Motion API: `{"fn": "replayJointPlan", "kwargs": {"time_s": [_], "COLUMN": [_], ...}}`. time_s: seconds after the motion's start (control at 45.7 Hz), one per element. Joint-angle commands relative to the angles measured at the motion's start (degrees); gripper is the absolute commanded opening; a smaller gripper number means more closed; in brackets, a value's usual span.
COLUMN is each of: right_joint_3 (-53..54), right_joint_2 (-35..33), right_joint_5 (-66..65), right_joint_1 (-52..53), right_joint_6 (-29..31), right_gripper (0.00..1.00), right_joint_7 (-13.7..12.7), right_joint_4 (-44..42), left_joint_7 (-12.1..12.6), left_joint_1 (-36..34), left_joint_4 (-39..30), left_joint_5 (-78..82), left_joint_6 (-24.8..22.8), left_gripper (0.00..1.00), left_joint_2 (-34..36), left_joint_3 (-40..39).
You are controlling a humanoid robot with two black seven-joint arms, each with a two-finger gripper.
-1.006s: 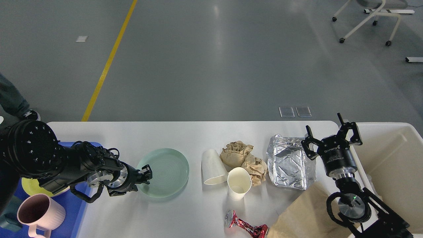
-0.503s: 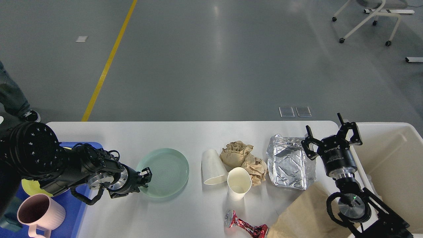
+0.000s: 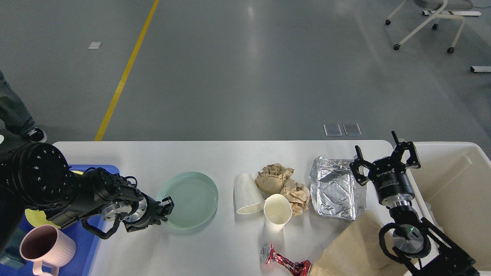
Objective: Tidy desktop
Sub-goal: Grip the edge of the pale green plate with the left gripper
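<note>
The white desktop point(image 3: 230, 157) carries a pale green plate point(image 3: 190, 199) left of centre. My left gripper point(image 3: 165, 206) reaches in from the left, shut on the plate's left rim. Right of the plate are a paper cup on its side point(image 3: 247, 194), an upright paper cup point(image 3: 277, 217), crumpled brown paper point(image 3: 282, 182) and a crushed foil tray point(image 3: 335, 188). A crushed red can point(image 3: 285, 262) lies at the front edge. My right gripper point(image 3: 383, 154) stands open with nothing in it, beside the foil tray's right edge.
A blue tray point(image 3: 90, 245) at the left holds a pink mug point(image 3: 46, 245) and a yellow plate point(image 3: 32, 218). A cream bin point(image 3: 456, 184) stands off the right end. A brown paper bag point(image 3: 356, 249) lies at the front right. A person's shoe point(image 3: 34, 134) shows far left.
My left gripper has drawn back slightly to the left, and the green plate has shifted a little left with it. The right arm has not moved.
</note>
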Motion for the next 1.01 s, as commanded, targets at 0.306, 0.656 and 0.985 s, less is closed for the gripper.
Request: {"fn": "replayJointPlan", "kwargs": {"time_s": [0.306,0.656,0.985], "right_joint_3": [0.00,0.00,0.00], "right_joint_2": [0.00,0.00,0.00], "right_joint_5": [-0.05,-0.05,-0.05], "right_joint_1": [0.00,0.00,0.00], "right_joint_6": [0.00,0.00,0.00], "right_gripper": [1.00,1.00,1.00], "right_joint_7": [0.00,0.09,0.00], "right_joint_4": [0.00,0.00,0.00], "left_joint_7": [0.03,-0.23,-0.76], "left_joint_1": [-0.40,-1.19,-2.42], "left_joint_4": [-0.10,-0.28,-0.63], "left_joint_5": [-0.21,-0.21,-0.21], "left_joint_6": [-0.69,-5.25,-8.68], "left_gripper": [0.00,0.00,0.00], "left_joint_2": [0.09,0.35,1.06], "left_joint_3": [-0.20,-0.90,-0.81]}}
